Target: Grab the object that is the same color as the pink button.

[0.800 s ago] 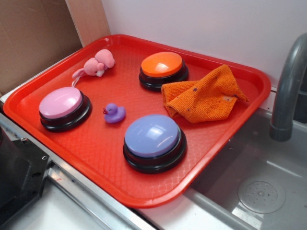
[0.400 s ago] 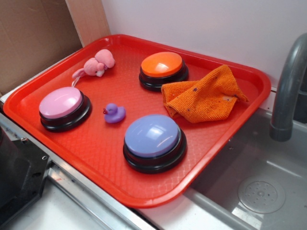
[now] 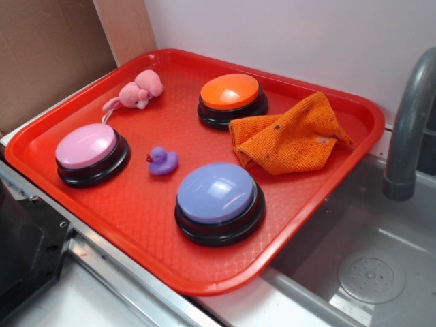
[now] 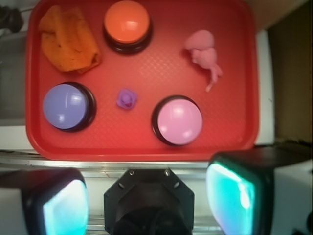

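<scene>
I am seeing the pink plush toy [image 3: 134, 90] lying on its side near the tray's [image 3: 136, 204] far left corner, thin tail trailing toward the pink button [image 3: 90, 152]. My fingers [image 4: 66, 208] are standing wide apart, holding nothing, off the tray's near rim. Bare tray floor is lying around the toy, apart from the pink button.

White wall [image 3: 293, 34] behind; cardboard panel [image 3: 48, 54] left; sink [image 3: 368, 272] right.
</scene>
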`<state>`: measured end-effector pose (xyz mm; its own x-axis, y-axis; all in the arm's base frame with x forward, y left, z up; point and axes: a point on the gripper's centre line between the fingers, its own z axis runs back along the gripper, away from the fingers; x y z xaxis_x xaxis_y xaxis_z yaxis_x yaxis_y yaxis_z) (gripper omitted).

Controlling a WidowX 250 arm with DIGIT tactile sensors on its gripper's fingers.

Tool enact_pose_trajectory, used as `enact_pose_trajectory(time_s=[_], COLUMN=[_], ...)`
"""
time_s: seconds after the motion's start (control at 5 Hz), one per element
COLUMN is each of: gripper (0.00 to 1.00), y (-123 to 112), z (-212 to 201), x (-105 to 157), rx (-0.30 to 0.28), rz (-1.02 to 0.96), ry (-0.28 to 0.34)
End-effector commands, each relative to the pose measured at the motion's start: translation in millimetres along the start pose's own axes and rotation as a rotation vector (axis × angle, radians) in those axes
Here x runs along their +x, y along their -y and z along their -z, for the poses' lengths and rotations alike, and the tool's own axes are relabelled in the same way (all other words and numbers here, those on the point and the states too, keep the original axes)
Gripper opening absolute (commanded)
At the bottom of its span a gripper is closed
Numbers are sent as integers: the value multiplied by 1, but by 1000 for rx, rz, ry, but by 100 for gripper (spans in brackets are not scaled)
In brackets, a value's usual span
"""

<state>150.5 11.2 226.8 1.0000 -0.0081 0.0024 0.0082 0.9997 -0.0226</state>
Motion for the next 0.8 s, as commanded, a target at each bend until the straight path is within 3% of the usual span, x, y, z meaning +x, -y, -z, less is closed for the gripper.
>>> enact_pose_trajectory(time_s=[0.0, 0.4, 0.6], gripper=[100, 100, 100], y=[-41, -77, -104], z=[19, 58, 80], x=[43, 76, 90], rx=[78, 94, 67], rz=[206, 409, 397], ry=[-59, -114, -110])
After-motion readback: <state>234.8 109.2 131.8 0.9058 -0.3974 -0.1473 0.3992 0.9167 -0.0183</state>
